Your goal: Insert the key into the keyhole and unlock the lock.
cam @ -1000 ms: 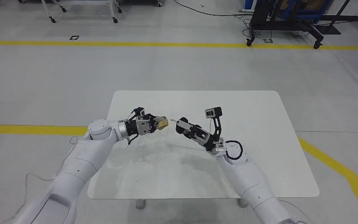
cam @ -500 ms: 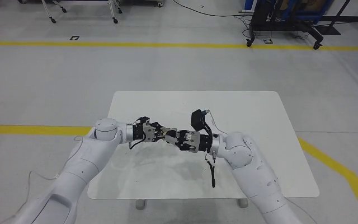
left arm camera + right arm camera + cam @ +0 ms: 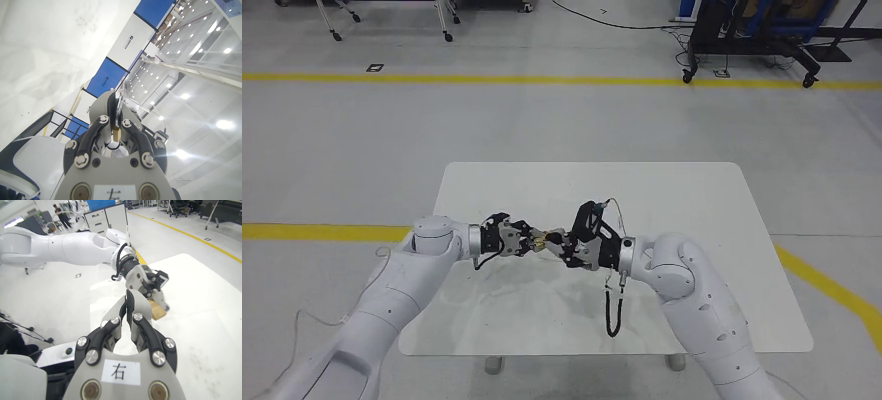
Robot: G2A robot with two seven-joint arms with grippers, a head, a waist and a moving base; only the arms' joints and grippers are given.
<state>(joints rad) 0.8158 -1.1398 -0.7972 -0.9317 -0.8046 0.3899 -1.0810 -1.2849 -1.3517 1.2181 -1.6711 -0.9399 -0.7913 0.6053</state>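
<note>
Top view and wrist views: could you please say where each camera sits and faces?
Top view: above the arms, looking down at the table; both arms show.
Left wrist view: behind the left tool, tilted up at ceiling lights.
Right wrist view: behind the right tool, facing the table.
All share the lock.

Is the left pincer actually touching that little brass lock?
Touching: in the left wrist view the left pincer clamps the brass lock from both sides.
</note>
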